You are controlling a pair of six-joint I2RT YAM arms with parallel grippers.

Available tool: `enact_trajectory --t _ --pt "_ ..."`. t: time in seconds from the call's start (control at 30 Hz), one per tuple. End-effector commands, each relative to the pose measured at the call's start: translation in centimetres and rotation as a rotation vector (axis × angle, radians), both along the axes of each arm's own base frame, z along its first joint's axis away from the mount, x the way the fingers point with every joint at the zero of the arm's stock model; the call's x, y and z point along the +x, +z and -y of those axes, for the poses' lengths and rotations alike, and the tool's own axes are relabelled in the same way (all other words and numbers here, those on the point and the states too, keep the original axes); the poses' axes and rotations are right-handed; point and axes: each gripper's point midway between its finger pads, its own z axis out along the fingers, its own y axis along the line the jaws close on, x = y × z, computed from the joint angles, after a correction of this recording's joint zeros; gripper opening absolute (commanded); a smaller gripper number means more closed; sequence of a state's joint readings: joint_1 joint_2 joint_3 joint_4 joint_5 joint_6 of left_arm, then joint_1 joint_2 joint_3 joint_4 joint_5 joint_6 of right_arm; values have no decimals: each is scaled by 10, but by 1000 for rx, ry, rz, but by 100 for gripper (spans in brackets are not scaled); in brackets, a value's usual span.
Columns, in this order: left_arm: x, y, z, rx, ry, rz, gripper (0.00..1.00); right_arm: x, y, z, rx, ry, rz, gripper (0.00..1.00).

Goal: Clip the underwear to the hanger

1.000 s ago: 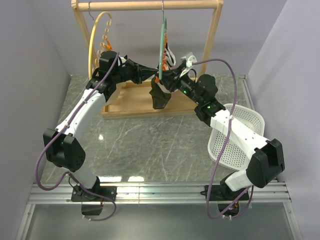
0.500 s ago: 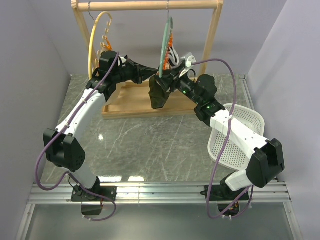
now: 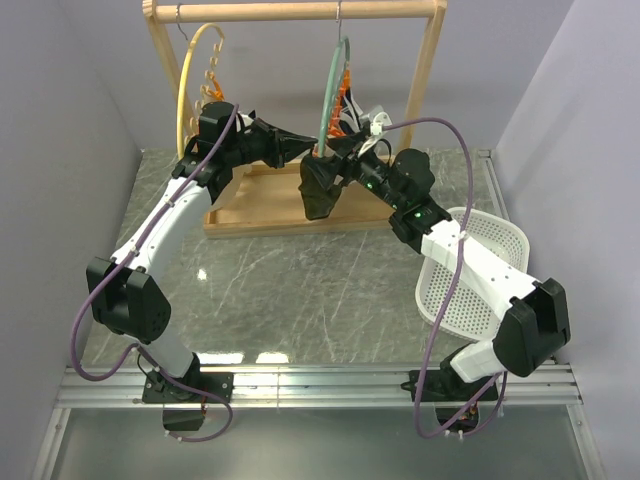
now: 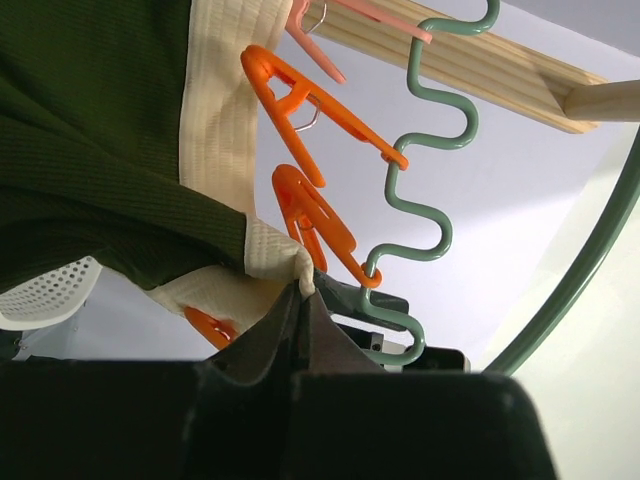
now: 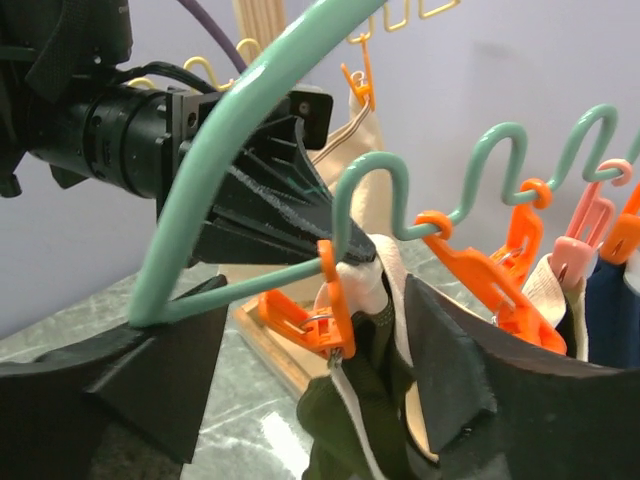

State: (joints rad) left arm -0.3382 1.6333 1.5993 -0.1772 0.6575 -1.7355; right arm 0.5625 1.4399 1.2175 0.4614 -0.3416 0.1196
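Note:
The teal hanger (image 3: pixel 334 88) hangs by its hook from the wooden rack, its wavy bar (image 4: pixel 428 170) carrying orange clips (image 4: pixel 312 112). The dark green underwear (image 3: pixel 321 187) hangs under it, tan waistband (image 4: pixel 226 110) uppermost. My left gripper (image 4: pixel 301 288) is shut on a corner of that waistband, held up against the hanger bar. My right gripper (image 5: pixel 310 375) stands open, one finger on each side of an orange clip (image 5: pixel 332 300) and the underwear (image 5: pixel 372 425). That clip's mouth sits on the waistband corner beside the left fingertips (image 5: pixel 300 215).
A cream-yellow arc hanger (image 3: pixel 198 75) hangs at the rack's left end. The rack's wooden base (image 3: pixel 255 205) lies under the arms. A white mesh basket (image 3: pixel 485 265) is at the right. A navy garment (image 5: pixel 615 300) and a pink clip (image 5: pixel 590 225) hang further along the teal hanger.
My right gripper has opened from nearly shut to wide. The teal hanger has swung a little right and hangs more slanted. The left gripper keeps its hold on the waistband.

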Motion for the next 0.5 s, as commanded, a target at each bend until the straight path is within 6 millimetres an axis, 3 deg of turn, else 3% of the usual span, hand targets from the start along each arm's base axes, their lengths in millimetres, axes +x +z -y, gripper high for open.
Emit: enact_trajectory --t 0.0,0.13,0.33,0.47 --pt "-5 17 -5 -41 38 -34 5 -19 47 10 43 9 92 79" --pt "-4 -9 -13 19 57 -27 13 -29 51 13 20 23 102 86" --pt "-4 -39 -28 109 76 21 41 -45 52 20 -28 46 106 89" --pt "-4 -53 -36 175 78 89 54 -53 56 29 -51 37 112 90"
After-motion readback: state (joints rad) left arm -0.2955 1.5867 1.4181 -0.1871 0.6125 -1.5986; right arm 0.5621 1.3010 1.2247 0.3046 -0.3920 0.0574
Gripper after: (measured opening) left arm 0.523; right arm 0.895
